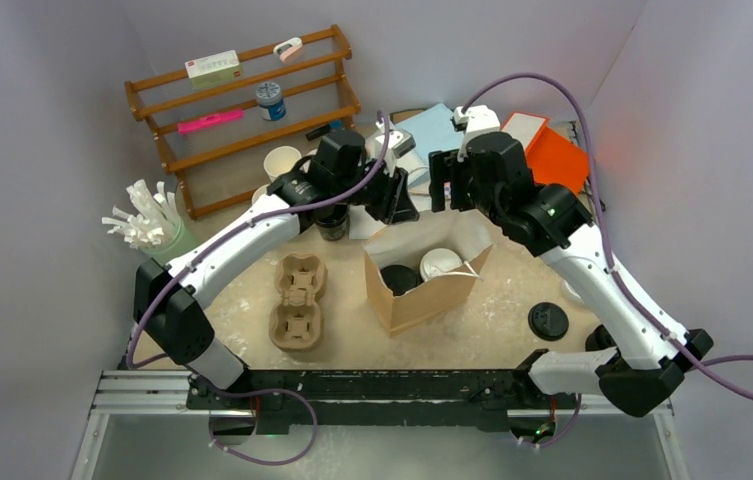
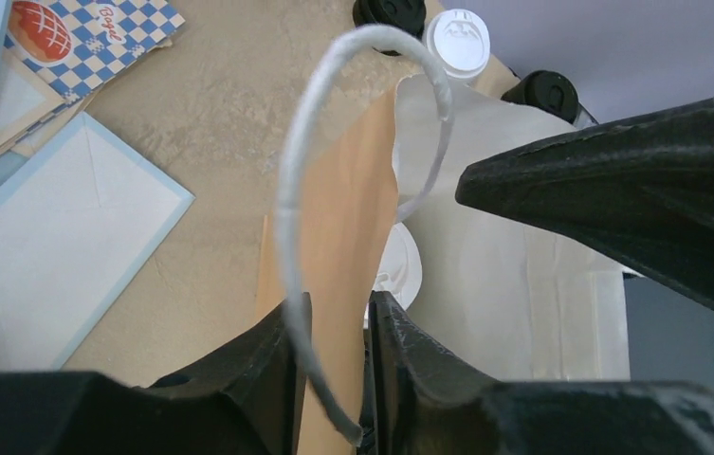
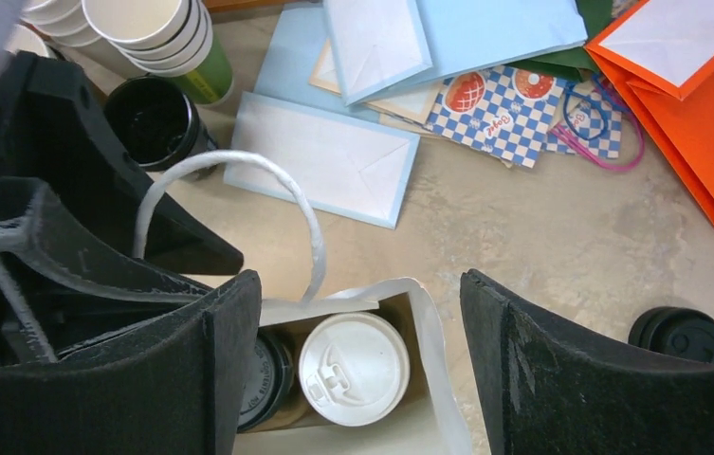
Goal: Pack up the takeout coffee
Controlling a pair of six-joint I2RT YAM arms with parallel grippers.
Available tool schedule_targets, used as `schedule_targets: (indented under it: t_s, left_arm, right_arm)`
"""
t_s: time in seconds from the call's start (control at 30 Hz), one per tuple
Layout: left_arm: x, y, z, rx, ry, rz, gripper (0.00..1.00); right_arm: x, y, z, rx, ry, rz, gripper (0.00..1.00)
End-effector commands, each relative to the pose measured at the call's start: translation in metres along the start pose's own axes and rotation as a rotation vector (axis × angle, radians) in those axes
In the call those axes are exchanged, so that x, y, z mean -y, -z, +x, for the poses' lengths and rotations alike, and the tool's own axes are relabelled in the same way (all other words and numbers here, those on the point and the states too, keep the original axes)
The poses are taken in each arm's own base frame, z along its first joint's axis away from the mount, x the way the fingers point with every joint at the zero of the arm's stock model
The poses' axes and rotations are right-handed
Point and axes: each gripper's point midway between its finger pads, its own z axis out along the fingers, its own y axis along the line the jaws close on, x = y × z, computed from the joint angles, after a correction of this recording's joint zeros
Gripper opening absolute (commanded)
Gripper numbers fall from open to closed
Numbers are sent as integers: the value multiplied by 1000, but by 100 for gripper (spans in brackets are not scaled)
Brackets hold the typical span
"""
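Note:
A brown paper bag (image 1: 422,290) stands open mid-table. Inside it are two takeout coffee cups, one with a white lid (image 3: 353,368) and one with a black lid (image 3: 263,379); both also show from above, the white lid (image 1: 441,263) and the black lid (image 1: 399,278). My left gripper (image 2: 338,308) is at the bag's back rim. Its jaws are slightly apart, with the bag's wall (image 2: 343,218) and white handle (image 2: 296,161) between them. My right gripper (image 3: 362,313) hovers wide open over the bag's far corner, above the white lid, holding nothing.
A pulp cup tray (image 1: 298,300) lies left of the bag. An open black cup (image 3: 149,118) and stacked paper cups (image 3: 144,24) stand behind it. Blue envelopes (image 3: 334,156) and orange ones (image 1: 552,155) lie at the back. A loose black lid (image 1: 548,320) is on the right, a wooden rack (image 1: 242,110) at back left.

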Motion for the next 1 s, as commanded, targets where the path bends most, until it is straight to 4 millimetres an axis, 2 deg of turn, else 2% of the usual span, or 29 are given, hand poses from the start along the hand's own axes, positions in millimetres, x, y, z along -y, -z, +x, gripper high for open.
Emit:
schedule_targets:
  t_s: [0.0, 0.1, 0.2, 0.3, 0.37, 0.5, 0.6, 0.73, 0.77, 0.83, 0.87, 0.97]
  left_arm:
    - [7, 19, -40, 97, -79, -43, 36]
    - [9, 36, -55, 136, -99, -91, 46]
    - [9, 59, -65, 174, -101, -162, 68]
    - [3, 91, -72, 225, -92, -286, 74]
    - [-11, 118, -69, 259, -57, -419, 79]
    - [-52, 178, -58, 342, 61, -749, 87]
    - [-86, 211, -44, 342, 124, -968, 92]
    - [-146, 263, -22, 315, 237, -1294, 92]
    - [-158, 277, -20, 325, 263, -1361, 89]
    - [-179, 302, -18, 355, 299, -1481, 81]
    - [-191, 318, -16, 370, 330, -1555, 74]
    - [-216, 351, -5, 378, 399, -1708, 61]
  right_arm:
    - [11, 9, -11, 16, -20, 37, 77]
    - [17, 9, -13, 15, -44, 70, 76]
    - [18, 13, -25, 49, -85, 81, 78]
    - [21, 18, -45, 108, -124, 101, 79]
    - [24, 21, -59, 149, -138, 121, 79]
    - [30, 24, -80, 206, -148, 160, 75]
    - [27, 23, -91, 227, -154, 158, 71]
    - [16, 20, -102, 230, -207, 116, 65]
    - [12, 20, -104, 229, -221, 98, 63]
    - [4, 21, -109, 230, -237, 59, 61]
    - [1, 21, -110, 229, -242, 46, 59]
    - [-5, 21, -108, 209, -254, 17, 56]
